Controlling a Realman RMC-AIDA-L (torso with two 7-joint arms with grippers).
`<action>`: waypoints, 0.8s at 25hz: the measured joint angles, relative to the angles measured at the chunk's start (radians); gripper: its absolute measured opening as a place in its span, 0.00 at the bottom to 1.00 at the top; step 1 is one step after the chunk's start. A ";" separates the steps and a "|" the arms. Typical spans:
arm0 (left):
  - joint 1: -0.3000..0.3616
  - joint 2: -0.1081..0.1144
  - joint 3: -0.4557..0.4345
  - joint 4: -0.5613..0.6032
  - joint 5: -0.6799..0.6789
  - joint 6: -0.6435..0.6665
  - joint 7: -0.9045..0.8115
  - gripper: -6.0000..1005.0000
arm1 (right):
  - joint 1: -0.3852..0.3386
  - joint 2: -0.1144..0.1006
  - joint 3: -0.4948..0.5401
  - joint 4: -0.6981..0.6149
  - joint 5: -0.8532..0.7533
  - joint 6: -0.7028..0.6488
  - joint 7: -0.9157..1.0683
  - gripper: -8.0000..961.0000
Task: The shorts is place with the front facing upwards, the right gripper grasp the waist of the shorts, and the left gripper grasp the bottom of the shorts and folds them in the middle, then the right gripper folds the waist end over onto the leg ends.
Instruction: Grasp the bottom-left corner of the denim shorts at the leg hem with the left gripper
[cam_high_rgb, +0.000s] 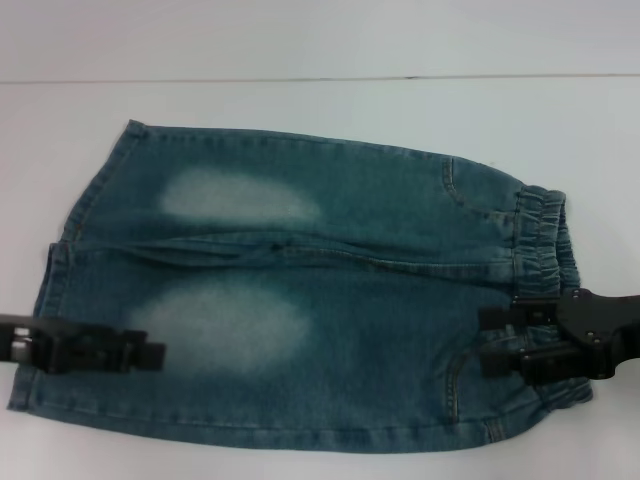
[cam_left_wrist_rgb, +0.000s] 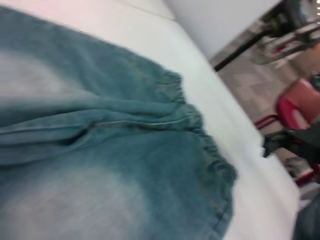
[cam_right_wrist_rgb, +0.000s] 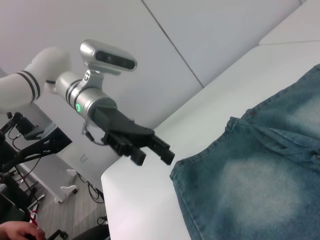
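The blue denim shorts (cam_high_rgb: 330, 290) lie flat on the white table, front up. Their ruffled elastic waist (cam_high_rgb: 545, 235) is at the right and the straight leg ends (cam_high_rgb: 45, 330) are at the left. My left gripper (cam_high_rgb: 155, 352) hovers over the near leg close to its hem, fingers pointing right. In the right wrist view the left gripper (cam_right_wrist_rgb: 155, 157) stands open, just off the hem (cam_right_wrist_rgb: 200, 150), holding nothing. My right gripper (cam_high_rgb: 488, 340) is open over the near part of the waist, both fingers reaching across above the band. The left wrist view shows the waist (cam_left_wrist_rgb: 210, 150) and, farther off, the right gripper (cam_left_wrist_rgb: 272, 145).
The white table (cam_high_rgb: 300, 100) ends at a back edge against a pale wall. A red chair (cam_left_wrist_rgb: 300, 102) stands beyond the table on the waist side. Stands and cables (cam_right_wrist_rgb: 30, 145) sit on the floor past the table edge on the hem side.
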 joint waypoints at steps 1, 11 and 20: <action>-0.002 0.005 -0.003 0.008 0.006 0.000 -0.013 0.70 | 0.001 0.000 0.000 -0.001 0.000 -0.001 0.000 0.93; -0.026 0.057 -0.093 0.108 0.260 -0.025 -0.195 0.70 | 0.001 -0.002 0.000 -0.007 0.004 -0.004 0.000 0.93; -0.038 0.059 -0.089 0.112 0.398 -0.111 -0.265 0.70 | 0.010 -0.003 0.000 -0.008 0.004 -0.002 0.000 0.93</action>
